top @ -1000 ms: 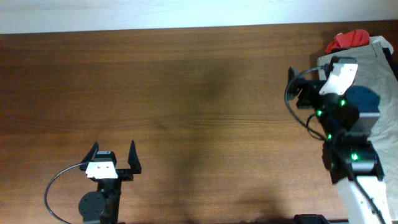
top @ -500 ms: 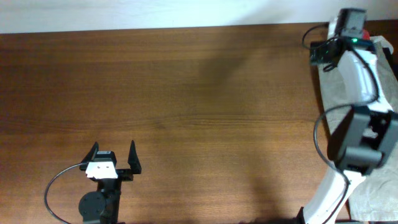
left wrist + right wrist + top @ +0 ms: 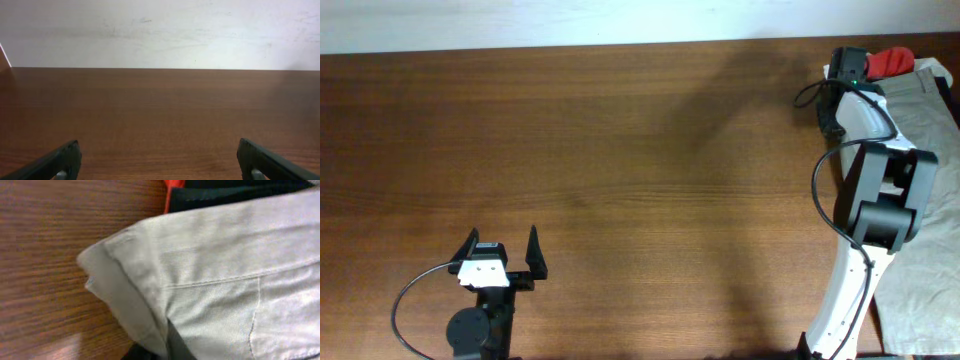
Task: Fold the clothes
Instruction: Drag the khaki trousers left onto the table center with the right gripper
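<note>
The clothes [image 3: 930, 120], light khaki and wrinkled, lie at the table's right edge. My right arm reaches over their far left corner, and its wrist [image 3: 850, 68] hides the fingers from above. In the right wrist view a seamed, folded edge of the clothes [image 3: 225, 280] fills the frame. My right gripper [image 3: 170, 347] is shut on that edge, with a dark finger showing between the cloth layers. My left gripper [image 3: 503, 255] sits near the table's front left, open and apart from the clothes. Its fingers [image 3: 60, 162] stand wide over bare wood.
A red cloth item [image 3: 890, 62] lies at the back right corner beside the clothes, with red [image 3: 172, 187] and black fabric [image 3: 235, 192] showing behind the khaki edge. The brown wooden table [image 3: 620, 150] meets a white wall at the back.
My right arm has come down to the far left corner of the clothes, and its gripper has shut on the cloth edge. The left arm has not moved.
</note>
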You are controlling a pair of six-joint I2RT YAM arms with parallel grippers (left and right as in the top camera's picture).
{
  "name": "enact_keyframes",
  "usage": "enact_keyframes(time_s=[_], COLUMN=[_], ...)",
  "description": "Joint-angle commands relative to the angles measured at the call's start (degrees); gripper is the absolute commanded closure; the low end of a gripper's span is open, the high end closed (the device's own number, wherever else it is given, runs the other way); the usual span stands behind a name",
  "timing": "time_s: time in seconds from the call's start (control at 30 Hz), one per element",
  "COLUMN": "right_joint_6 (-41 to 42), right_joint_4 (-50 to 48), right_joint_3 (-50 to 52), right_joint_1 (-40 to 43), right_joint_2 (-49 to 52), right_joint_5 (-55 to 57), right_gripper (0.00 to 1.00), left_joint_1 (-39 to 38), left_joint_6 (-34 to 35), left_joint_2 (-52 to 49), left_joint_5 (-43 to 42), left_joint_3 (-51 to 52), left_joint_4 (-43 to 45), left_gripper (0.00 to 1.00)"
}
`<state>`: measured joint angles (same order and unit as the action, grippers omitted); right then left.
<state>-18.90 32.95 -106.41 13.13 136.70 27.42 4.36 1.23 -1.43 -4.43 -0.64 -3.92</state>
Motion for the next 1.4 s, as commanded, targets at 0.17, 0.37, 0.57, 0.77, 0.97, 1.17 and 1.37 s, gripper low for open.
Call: enact_keyframes(time_s=[0.17,0.37,0.57,0.77,0.97,1.17,1.37], right_joint_6=[9.4,10.4,16.2,29.9,33.4,39.5,39.6], right_joint_4=[0.4,4.9,8.4,8.6,4.8,11.3,22.1], right_joint_3=[-1.3,-1.3,-1.2,0.4,0.3,0.3,0.3], right_joint_1=[-0.5,-7.1,-22.1,-43.8,-56.2,-46.6,-36.3], right_joint_2=[-9.9,-20.0,-22.1,-21.1,-21.4,-27.4,-28.2], right_joint_5=[1.8,-3.6,-19.0,-31.8,-31.3,-25.2,-38.0], right_gripper=[0.96,0.96,0.96,0.96,0.18,0.01,0.01], left_joint_1=[0.3,0.3,0.3,0.3,0.3,0.3,0.3], left_joint_6=[-0.9,-0.9,-0.9,-0.9,-0.9,-0.9,-0.9], left_joint_2=[0.3,0.3,0.3,0.3,0.3,0.3,0.3], left_joint_5=[-0.2,-0.2,-0.2,-0.2,-0.2,-0.2,-0.2], left_joint_3=[0.1,0.1,0.1,0.1,0.1,0.1,0.1], left_joint_4=[-0.4,-0.4,-0.4,-0.4,-0.4,-0.4,-0.4], left_gripper=[0.01,0.01,0.01,0.01,0.01,0.01,0.01])
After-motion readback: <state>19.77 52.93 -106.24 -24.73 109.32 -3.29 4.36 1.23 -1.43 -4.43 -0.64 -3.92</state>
